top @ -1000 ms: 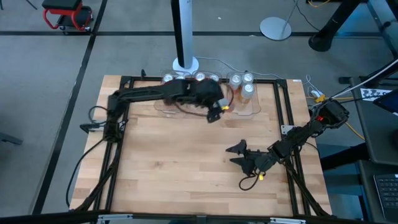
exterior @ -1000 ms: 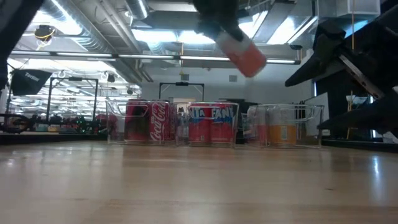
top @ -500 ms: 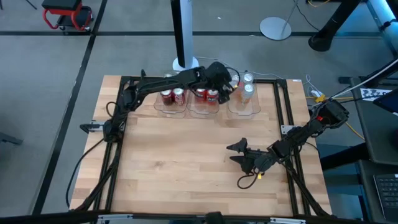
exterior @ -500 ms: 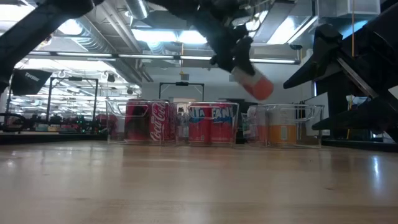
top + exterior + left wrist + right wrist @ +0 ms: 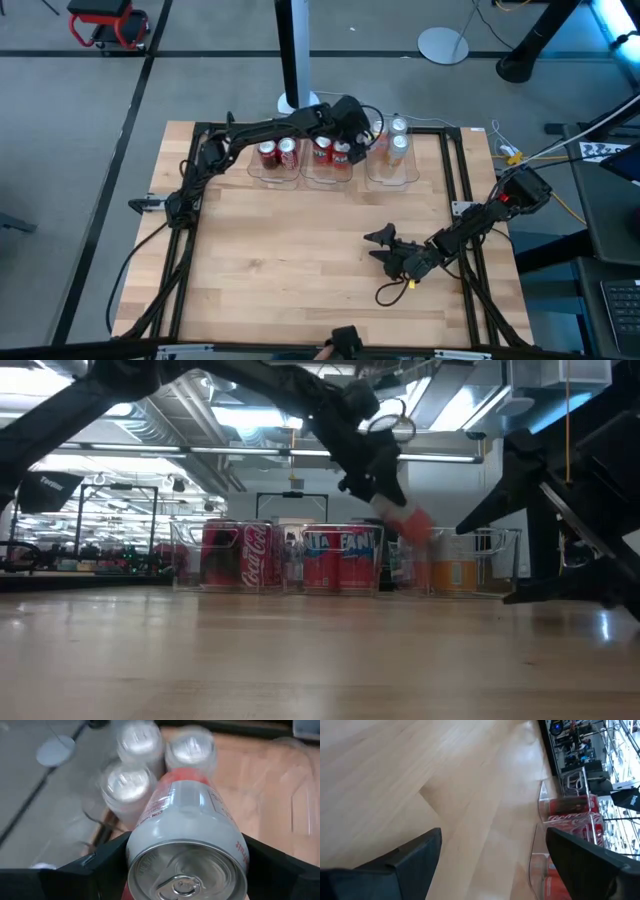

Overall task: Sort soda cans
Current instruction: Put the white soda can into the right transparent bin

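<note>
Swinging from over the middle bin, the left jaws (image 5: 368, 140) now hang above the rightmost bin (image 5: 411, 178), pinching a silver-and-orange can (image 5: 192, 835) tilted over three like cans (image 5: 131, 782) just beyond. This looks like the placing step; next calls for righting and lowering it. Right jaws (image 5: 383, 247) wait spread over the counter (image 5: 280, 260).

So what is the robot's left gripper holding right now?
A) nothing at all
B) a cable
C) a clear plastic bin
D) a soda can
D: in the left wrist view the left gripper has its dark fingers on both sides of a silver-topped soda can, and the low view shows the can tilted in the air near the bins, above the table.
</note>
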